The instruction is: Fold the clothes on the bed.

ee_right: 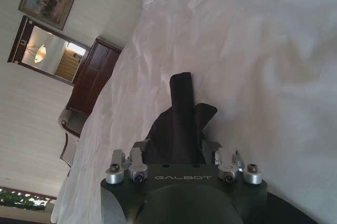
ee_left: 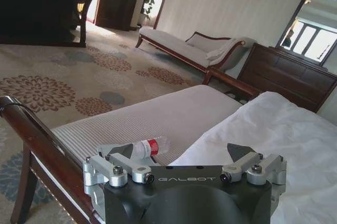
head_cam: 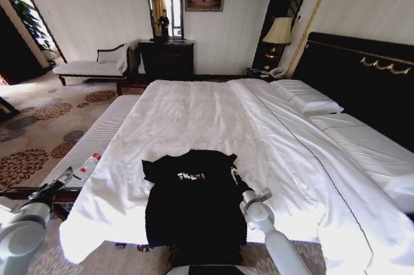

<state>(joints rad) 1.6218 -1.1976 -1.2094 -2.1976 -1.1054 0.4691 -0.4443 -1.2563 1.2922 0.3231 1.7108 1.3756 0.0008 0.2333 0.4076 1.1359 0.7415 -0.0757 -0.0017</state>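
My left hand (ee_left: 180, 155) hovers spread beside the bed (head_cam: 213, 107), over a bench holding a bottle (head_cam: 87, 166). The black T-shirt (head_cam: 194, 204) lies at the bed's foot; my right hand (ee_right: 181, 153) is closing on its sleeve.

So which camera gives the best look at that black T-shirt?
The head view: the black T-shirt lies flat on the bed, white lettering showing. The right wrist view shows just one bunched part at the right gripper. The left wrist view faces the bench.
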